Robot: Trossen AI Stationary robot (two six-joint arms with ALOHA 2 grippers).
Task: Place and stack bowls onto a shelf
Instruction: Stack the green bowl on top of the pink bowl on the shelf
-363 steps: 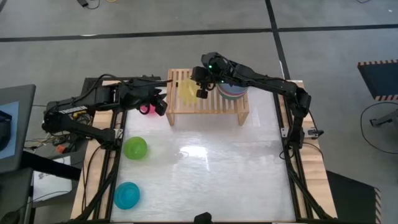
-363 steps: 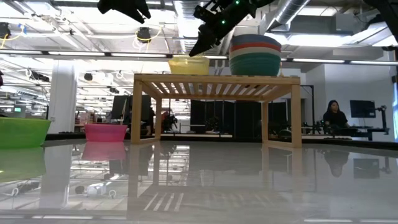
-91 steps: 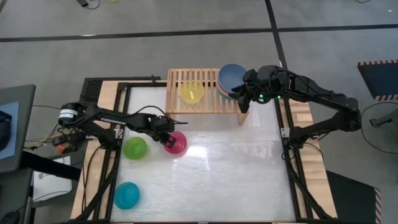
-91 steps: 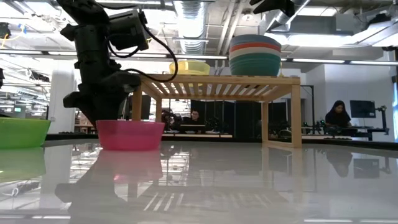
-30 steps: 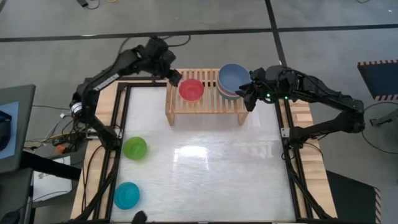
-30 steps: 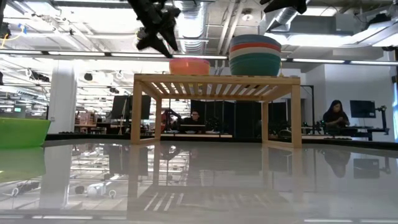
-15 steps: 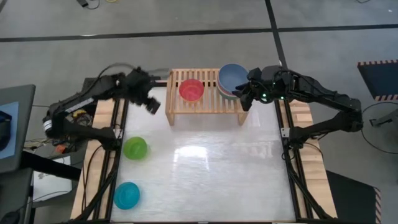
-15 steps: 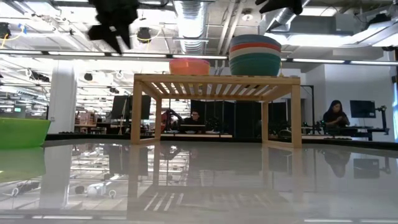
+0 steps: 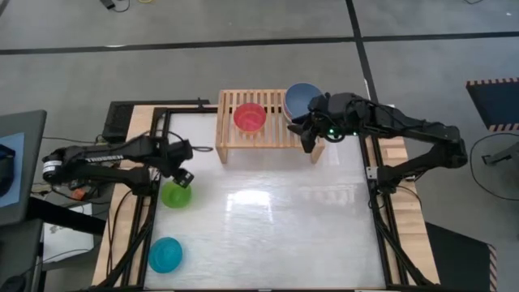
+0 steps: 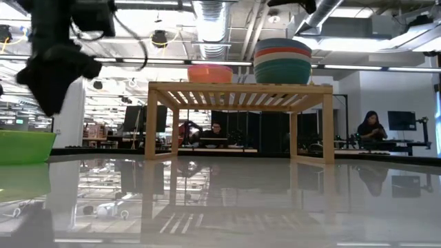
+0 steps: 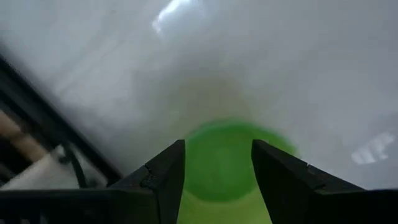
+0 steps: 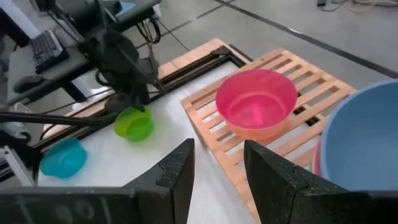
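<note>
On the shelf sat a pink bowl nested on another, beside a stack topped grey-blue. The left gripper hung spread and empty over the lime bowl; the cyan bowl lay nearer. The right gripper hovered beside the stack, parted, empty.

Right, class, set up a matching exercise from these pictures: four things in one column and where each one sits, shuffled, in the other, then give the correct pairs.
Things:
1. pink bowl
2. lime bowl
3. cyan bowl
4. grey-blue bowl

Places:
A. on the table, right under the left pincer
B. on top of the stack at the shelf's right end
C. alone on the table near its front left corner
D. nested in another bowl on the left part of the shelf

Pairs: 1-D, 2-A, 3-C, 4-B
</note>
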